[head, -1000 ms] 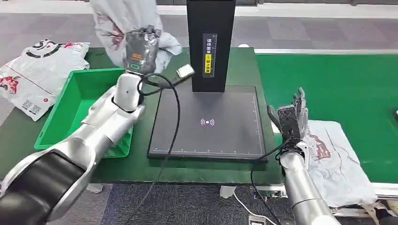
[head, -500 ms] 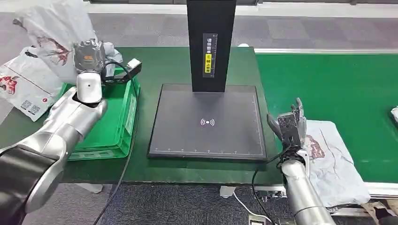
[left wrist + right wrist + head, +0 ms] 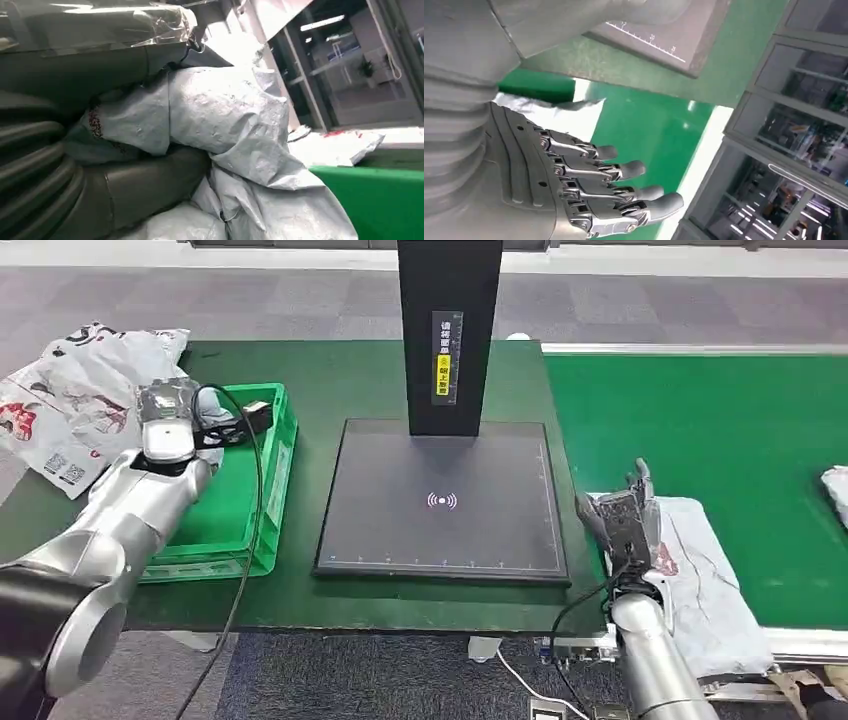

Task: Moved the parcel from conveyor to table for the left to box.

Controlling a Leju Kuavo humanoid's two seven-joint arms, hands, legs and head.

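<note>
Left hand (image 3: 168, 405) swung parcel (image 3: 225, 130) from 12 down to 9 o'clock, fingers clamped on it above green box (image 3: 262, 500). Right hand (image 3: 625, 520) splayed, empty. Risk: parcel drapes over rim, misses box.

The left hand (image 3: 95, 165) wraps its thick grey thumb and ribbed cover around a crumpled grey parcel (image 3: 225, 125), whose plastic bulges out past the fingers. Another flat white bag (image 3: 340, 147) lies further off, seemingly at the edge of a green surface (image 3: 390, 200). Glass partitions (image 3: 360, 65) stand behind.
</note>
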